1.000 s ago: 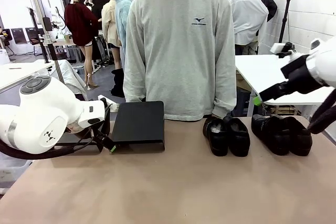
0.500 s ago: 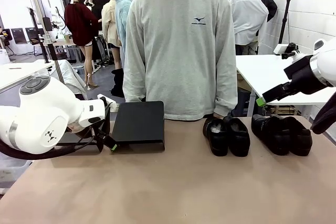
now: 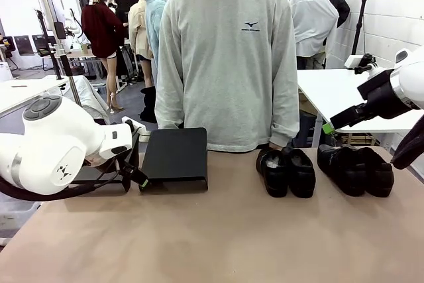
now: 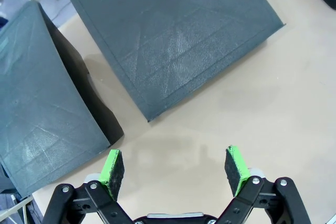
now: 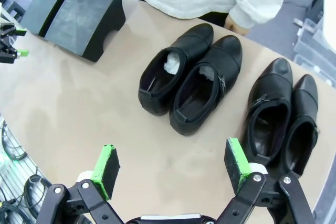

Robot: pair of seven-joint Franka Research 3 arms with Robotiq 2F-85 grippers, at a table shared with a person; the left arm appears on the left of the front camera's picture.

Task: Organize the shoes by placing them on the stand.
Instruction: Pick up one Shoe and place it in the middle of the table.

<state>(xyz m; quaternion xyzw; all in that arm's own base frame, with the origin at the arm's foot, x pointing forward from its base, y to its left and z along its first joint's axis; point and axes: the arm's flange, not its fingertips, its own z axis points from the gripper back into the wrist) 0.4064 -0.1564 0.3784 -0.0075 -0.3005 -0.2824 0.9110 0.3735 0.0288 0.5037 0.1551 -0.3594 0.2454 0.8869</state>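
The only print is a small dark logo (image 3: 250,26) on the chest of the person's grey sweatshirt (image 3: 228,64), and its lettering is too small to read. No label is showing on the shoes or the stand.

All the shoes are sitting on the tan table (image 3: 212,236), none on the stand. Seen from the front, the middle pair (image 3: 286,171) is lying at about 1 o'clock and the right pair (image 3: 355,170) at 2 o'clock. The stand (image 3: 175,156) is resting at 10 o'clock, well apart from them.

From the front the stand is looking like two black pieces, the left one partly hidden behind the left arm. The left wrist view is showing two wedge-shaped blocks side by side, one (image 4: 173,35) at 12 o'clock and the other (image 4: 42,93) at 9 o'clock. Both have a grainy, leather-like skin with faint creases and a stitched border.

The right wrist view is looking down into the shoes. They are glossy black with rounded toes and buckled straps. White paper is stuffing the middle pair (image 5: 189,85), while the right pair (image 5: 283,119) is showing dark insides. The person's hand (image 5: 233,23) is resting just beyond the middle pair's toes.

The left claw (image 4: 176,163) is hanging over bare table by the stand, jaws spread wide, gripping nothing. The right claw (image 5: 173,169) is hovering above the shoes, also spread wide, with nothing in it.
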